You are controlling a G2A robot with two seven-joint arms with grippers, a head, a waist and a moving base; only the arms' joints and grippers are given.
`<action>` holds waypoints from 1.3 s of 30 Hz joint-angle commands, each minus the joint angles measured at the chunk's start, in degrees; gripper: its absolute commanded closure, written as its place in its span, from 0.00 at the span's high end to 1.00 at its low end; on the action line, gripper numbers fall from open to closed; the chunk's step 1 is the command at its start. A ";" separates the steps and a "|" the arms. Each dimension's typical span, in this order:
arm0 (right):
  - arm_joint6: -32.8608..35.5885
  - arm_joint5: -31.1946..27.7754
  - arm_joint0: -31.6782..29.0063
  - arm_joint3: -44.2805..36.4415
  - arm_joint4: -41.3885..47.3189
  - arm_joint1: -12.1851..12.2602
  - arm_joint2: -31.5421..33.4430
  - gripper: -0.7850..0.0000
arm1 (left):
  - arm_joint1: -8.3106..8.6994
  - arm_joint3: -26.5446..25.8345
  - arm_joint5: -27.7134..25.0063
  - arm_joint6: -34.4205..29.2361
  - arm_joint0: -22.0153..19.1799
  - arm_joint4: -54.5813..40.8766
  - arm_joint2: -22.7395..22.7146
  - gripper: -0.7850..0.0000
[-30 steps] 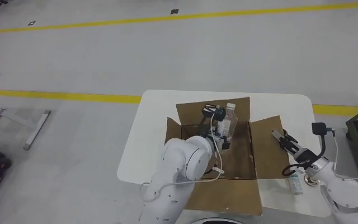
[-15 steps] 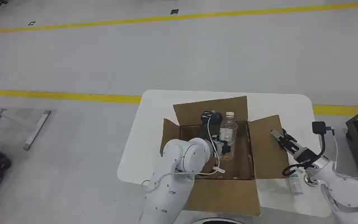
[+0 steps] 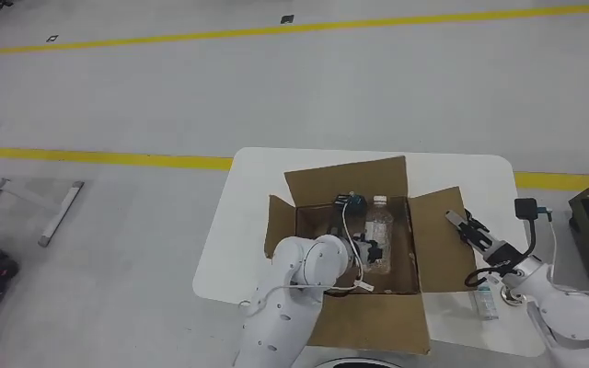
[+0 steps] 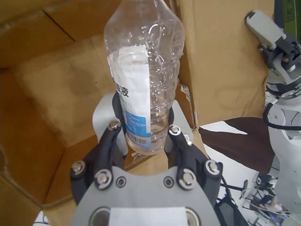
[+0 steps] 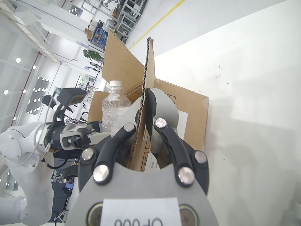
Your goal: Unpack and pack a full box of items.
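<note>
An open cardboard box [image 3: 368,317] stands on the white table [image 3: 248,184]. My left gripper [image 3: 366,247] is inside the box, shut on the lower end of a clear plastic bottle [image 3: 377,235] with a white cap. In the left wrist view the bottle [image 4: 143,48] carries a white and blue label, and the gripper [image 4: 144,118] clamps its base, with the box walls around it. My right gripper [image 3: 457,225] is at the box's right flap [image 3: 440,244]. In the right wrist view this gripper [image 5: 143,109] is shut on the flap's corrugated edge [image 5: 147,71].
A second small bottle [image 3: 486,302] lies on the table right of the box, beside the right arm. A dark object [image 3: 582,210] stands off the table, beyond its right edge. The box's flaps stand out on all sides.
The left gripper has brought the bottle down from above the box's back wall into the box, toward the near side. The right arm has stayed at the flap.
</note>
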 commanded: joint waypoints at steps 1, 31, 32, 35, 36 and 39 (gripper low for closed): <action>-0.02 0.21 -0.13 -0.02 0.94 -0.03 -0.07 0.00 | -0.11 1.95 1.20 0.31 0.06 -1.49 0.42 0.00; 1.64 0.45 -0.81 -1.43 2.17 0.14 -1.17 0.00 | -1.33 25.70 4.01 7.26 -8.53 -12.39 4.30 0.07; 1.59 0.39 -0.82 -1.34 2.10 0.14 -1.21 0.00 | -1.37 26.00 3.97 7.37 -8.62 -12.69 4.49 0.10; 1.40 0.46 -0.89 -1.03 1.95 0.14 -1.40 0.00 | -1.49 26.88 3.14 7.47 -9.06 -13.28 5.23 0.45; 1.36 0.46 -0.87 -0.95 1.93 0.14 -1.50 0.00 | -1.51 27.35 2.49 7.50 -9.27 -13.25 5.56 0.49; 1.27 0.58 -0.66 -0.56 1.79 0.13 -1.83 0.00 | -1.64 28.64 2.30 7.82 -9.99 -13.29 6.27 1.00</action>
